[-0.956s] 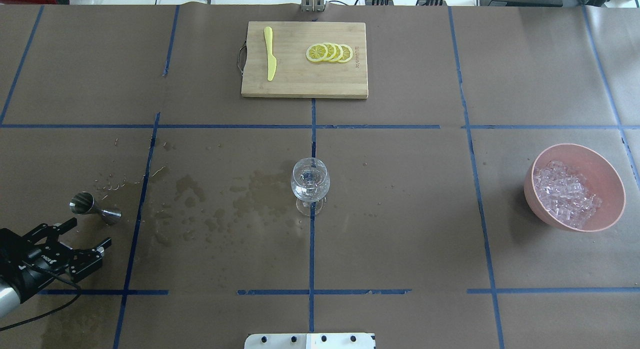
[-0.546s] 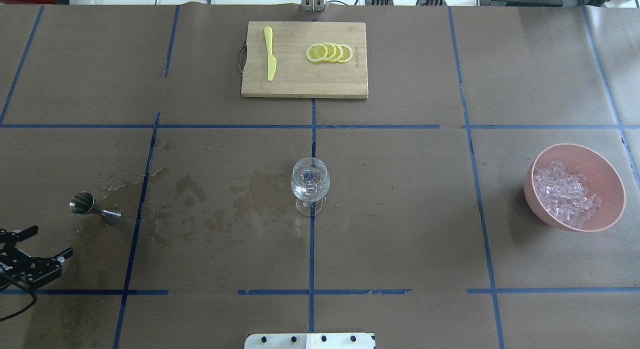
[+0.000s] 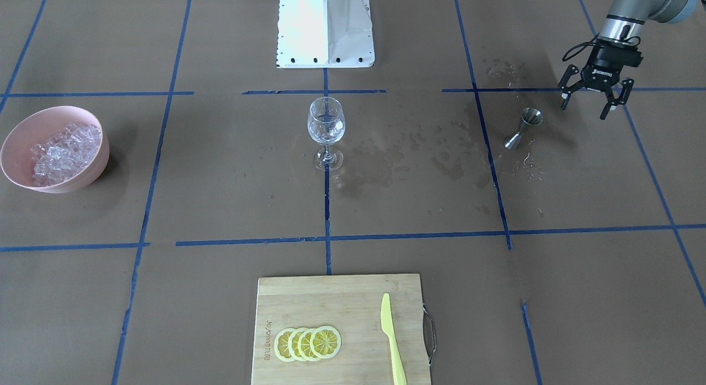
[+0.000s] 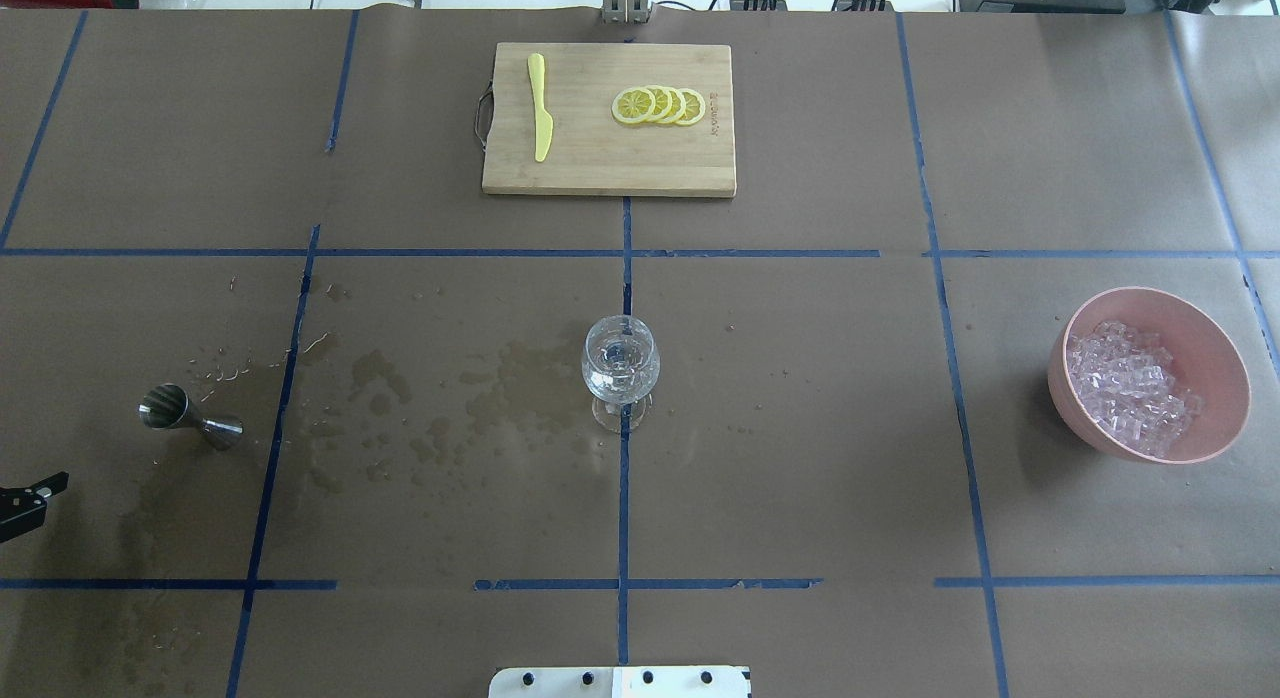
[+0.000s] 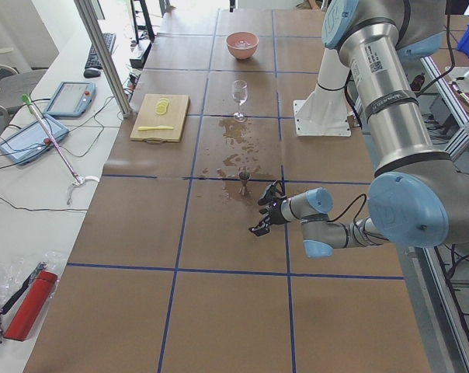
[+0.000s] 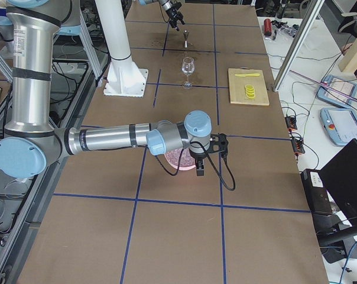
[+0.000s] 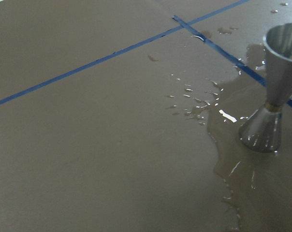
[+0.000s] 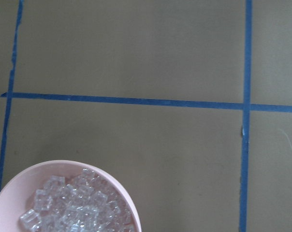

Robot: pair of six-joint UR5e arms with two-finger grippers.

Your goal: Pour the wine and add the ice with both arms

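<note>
The steel jigger (image 3: 523, 129) stands upright in a wet patch on the robot's left side; it also shows in the overhead view (image 4: 190, 418) and the left wrist view (image 7: 275, 96). My left gripper (image 3: 584, 108) is open and empty, a little back from the jigger and apart from it; only one fingertip (image 4: 30, 493) shows in the overhead view. The wine glass (image 4: 621, 368) stands at the table's middle. The ice (image 4: 1130, 388) fills a pink bowl (image 4: 1225, 353). My right gripper (image 6: 213, 155) hovers by the bowl, seen only in the right side view; it is open.
A wooden cutting board (image 4: 600, 168) at the far middle holds lemon slices (image 4: 658, 106) and a yellow knife (image 4: 540, 108). Splashes darken the paper (image 4: 440, 408) between jigger and glass. The white base column (image 3: 325, 26) stands at the near edge.
My left gripper has drawn back from the jigger toward the overhead view's left edge, staying open and empty. The jigger, glass and bowl have not moved.
</note>
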